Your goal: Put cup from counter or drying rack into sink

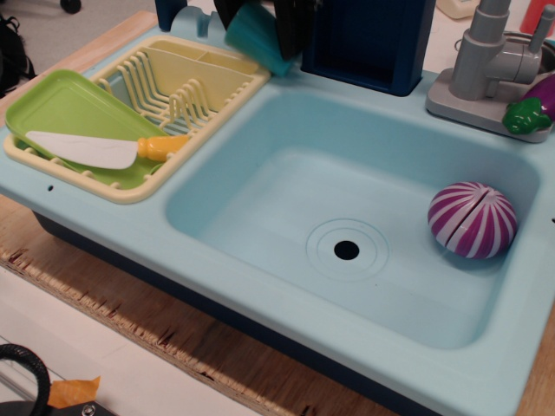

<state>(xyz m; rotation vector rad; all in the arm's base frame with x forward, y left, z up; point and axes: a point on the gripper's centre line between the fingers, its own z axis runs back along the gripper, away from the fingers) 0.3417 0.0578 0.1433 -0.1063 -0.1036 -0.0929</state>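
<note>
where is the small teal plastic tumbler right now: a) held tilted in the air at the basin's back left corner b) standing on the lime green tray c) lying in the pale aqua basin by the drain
a: the small teal plastic tumbler hangs tilted in the dark gripper, above the back left corner of the pale aqua basin, clear of the pale yellow dish rack.

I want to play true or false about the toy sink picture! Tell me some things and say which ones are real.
1. The small teal plastic cup is tilted, held up by the dark gripper. True.
2. The cup lies inside the pale aqua sink basin. False: it is above the back counter edge.
3. A purple-and-white striped ball sits in the basin. True.
4. The white toy knife with an orange handle is in the basin. False: it lies on the lime green tray.
</note>
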